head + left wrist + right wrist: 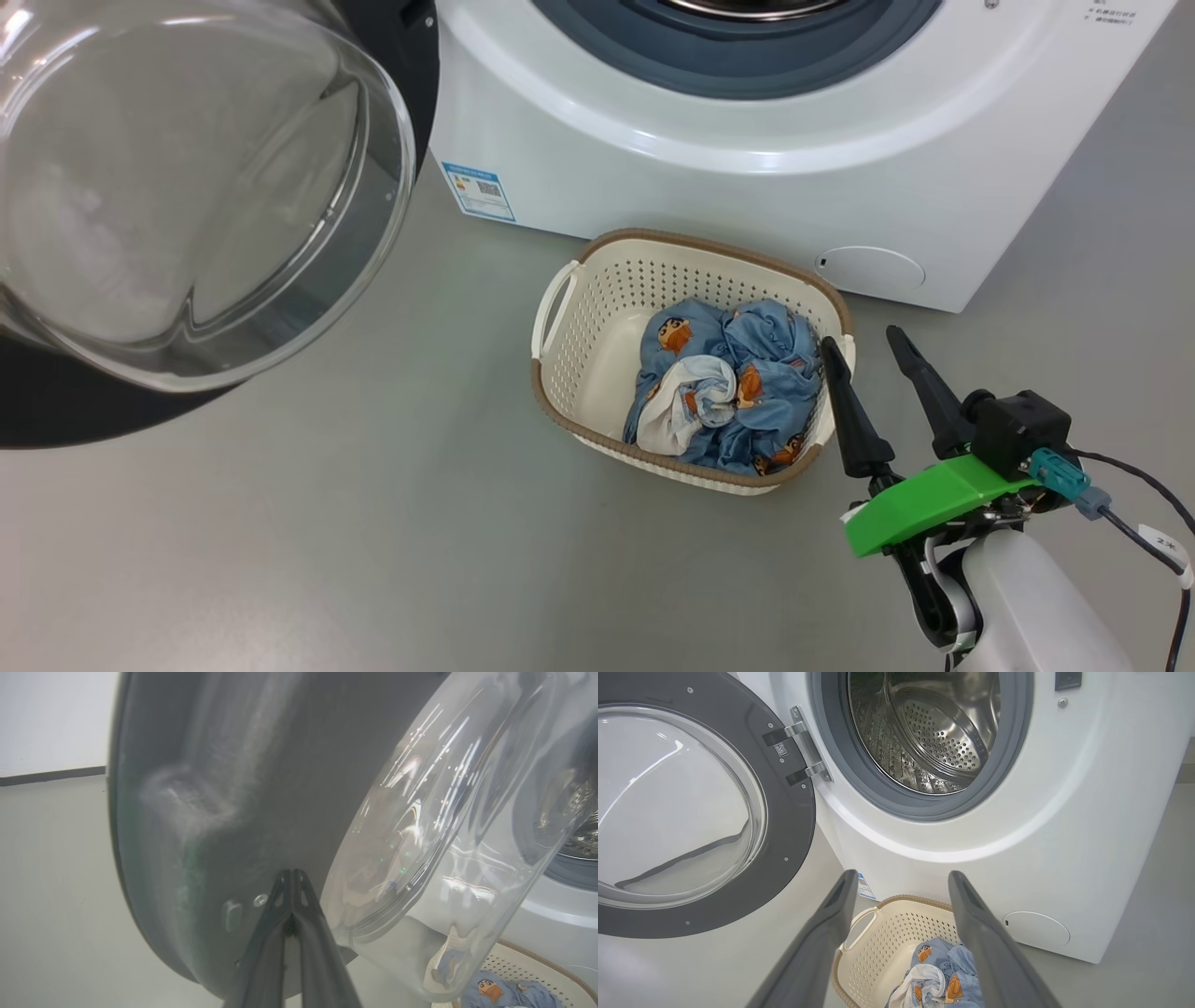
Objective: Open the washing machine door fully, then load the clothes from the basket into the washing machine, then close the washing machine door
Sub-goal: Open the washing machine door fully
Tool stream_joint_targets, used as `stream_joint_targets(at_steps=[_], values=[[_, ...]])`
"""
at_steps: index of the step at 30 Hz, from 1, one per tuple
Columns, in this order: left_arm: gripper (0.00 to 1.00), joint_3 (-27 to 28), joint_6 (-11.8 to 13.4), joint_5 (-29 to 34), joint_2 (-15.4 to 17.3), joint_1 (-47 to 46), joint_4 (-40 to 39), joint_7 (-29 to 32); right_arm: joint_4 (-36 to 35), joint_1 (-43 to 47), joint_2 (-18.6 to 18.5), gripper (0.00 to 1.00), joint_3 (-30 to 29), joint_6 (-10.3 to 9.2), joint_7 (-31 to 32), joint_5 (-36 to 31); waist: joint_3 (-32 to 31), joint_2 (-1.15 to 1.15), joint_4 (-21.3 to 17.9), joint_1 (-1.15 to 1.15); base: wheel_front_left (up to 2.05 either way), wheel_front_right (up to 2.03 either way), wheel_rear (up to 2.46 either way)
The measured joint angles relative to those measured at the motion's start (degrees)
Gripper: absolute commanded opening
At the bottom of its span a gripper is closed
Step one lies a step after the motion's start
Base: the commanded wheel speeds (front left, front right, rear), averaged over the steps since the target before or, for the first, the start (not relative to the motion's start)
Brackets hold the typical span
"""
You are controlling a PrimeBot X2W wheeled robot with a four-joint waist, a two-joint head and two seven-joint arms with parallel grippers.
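Note:
The washing machine door (784, 826) stands swung open to the left of the washing machine (1064, 812), baring the steel drum (934, 732). My left gripper (290, 872) is shut on nothing, its tips close to the door's dark inner ring (210, 788) beside the glass bowl (444, 835); whether they touch is unclear. The cream basket (597, 280) sits on the floor before the machine, with the light blue and white clothes (738, 392) bundled in its right half. My right gripper (861, 336) hangs open and empty above the basket's right rim.
Grey floor (373, 523) spreads around the basket. The big glass bowl of the door (187, 187) juts out at the upper left of the head view. A blue sticker (478, 192) and a round white flap (870, 269) mark the machine's lower front.

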Motion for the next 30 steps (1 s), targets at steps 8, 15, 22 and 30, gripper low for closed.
stream_joint_targets(at_steps=[8, 15, 22, 30], values=[[0.0, 0.42, 0.01, -0.64, 0.57, 2.92, -4.94, 0.0, -0.04, 0.13, 0.01, 1.0, -0.22, 0.0, 0.0, 0.4, -1.12, 0.0, -0.2, 0.0, 0.0, 0.0, 0.0], [1.0, 3.14, 0.01, -0.32, 0.37, 7.05, -9.69, -0.01, -0.14, 1.86, 0.03, 1.0, -0.37, 0.0, 0.0, 0.47, -3.06, 0.0, -0.47, 0.0, 0.0, 0.0, 0.0], [1.0, 6.22, 0.02, 2.13, -0.82, 10.85, -13.96, -0.01, -0.62, 2.79, 0.07, 1.0, -0.44, 0.0, 0.0, 0.57, -5.23, 0.0, -1.24, 0.0, 0.0, 0.0, 0.0], [1.0, 11.41, 0.02, 6.69, -3.19, 16.81, -19.69, -0.01, -1.26, 5.83, 0.14, 1.0, -0.36, 0.0, 0.0, 0.88, -8.1, 0.0, -3.31, 0.0, 0.0, 0.0, 0.0]])
